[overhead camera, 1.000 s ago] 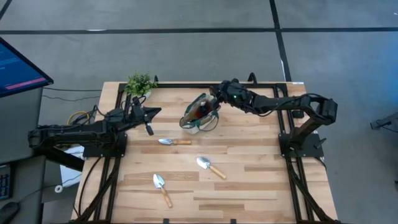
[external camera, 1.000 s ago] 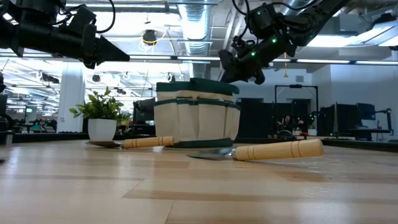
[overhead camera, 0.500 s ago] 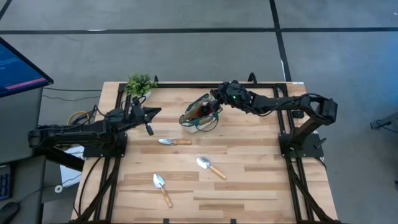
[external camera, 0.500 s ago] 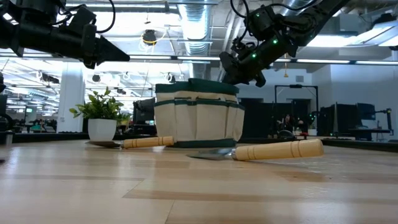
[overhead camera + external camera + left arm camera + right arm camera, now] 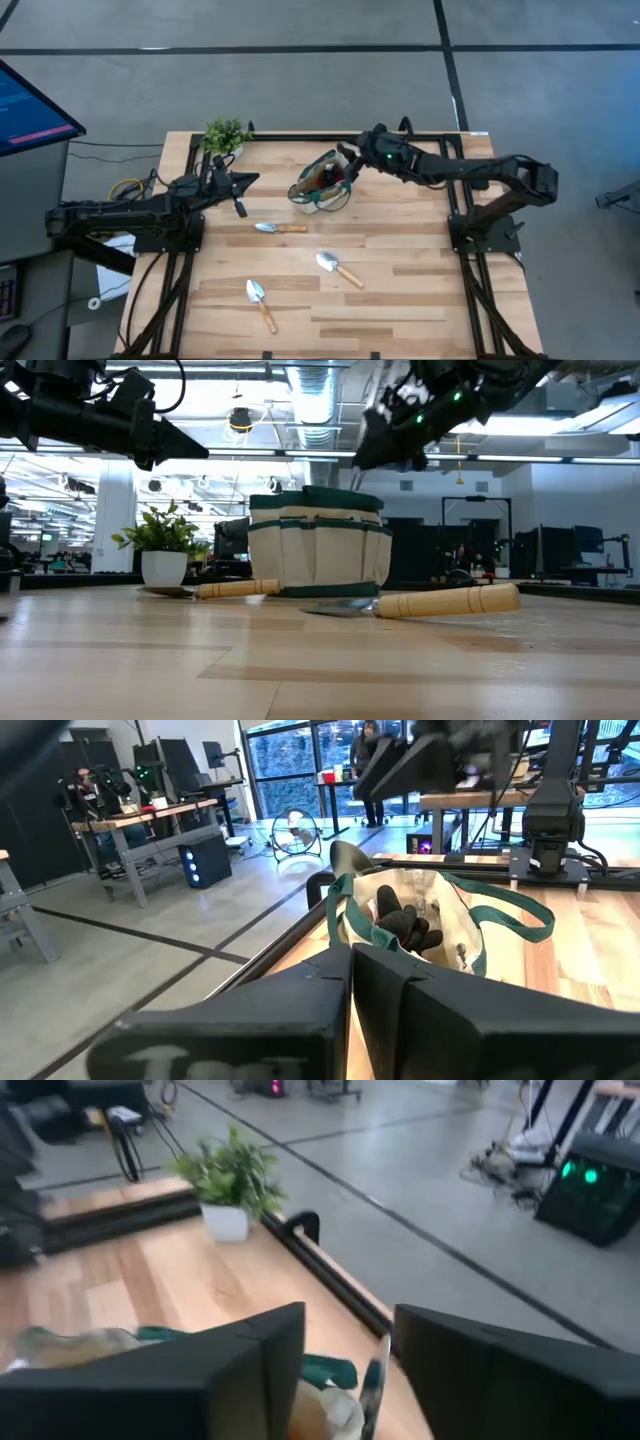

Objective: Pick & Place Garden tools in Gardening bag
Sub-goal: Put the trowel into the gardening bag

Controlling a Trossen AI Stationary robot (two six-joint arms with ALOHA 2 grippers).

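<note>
The beige gardening bag [image 5: 320, 186] with green trim stands on its base at the table's far middle; dark items [image 5: 404, 926] lie inside it. My right gripper [image 5: 353, 165] hovers open just above the bag's right rim [image 5: 372, 500], and a slim silvery piece [image 5: 376, 1373] shows below its fingers. Three trowels lie flat on the table: one near the bag [image 5: 280, 228], one in the middle [image 5: 338, 267], one nearer the front [image 5: 261, 303]. My left gripper [image 5: 252, 181] is shut and empty, in the air left of the bag.
A small potted plant [image 5: 227, 135] stands at the far edge, left of the bag. The bag's loop handle [image 5: 505, 910] droops over its side. A monitor [image 5: 30, 105] stands off the table's left. Bare wood [image 5: 420, 290] lies to the front right.
My right gripper has opened its fingers above the bag, risen a little and drawn back slightly toward the table's right edge. The bag and the three trowels have stayed in place.
</note>
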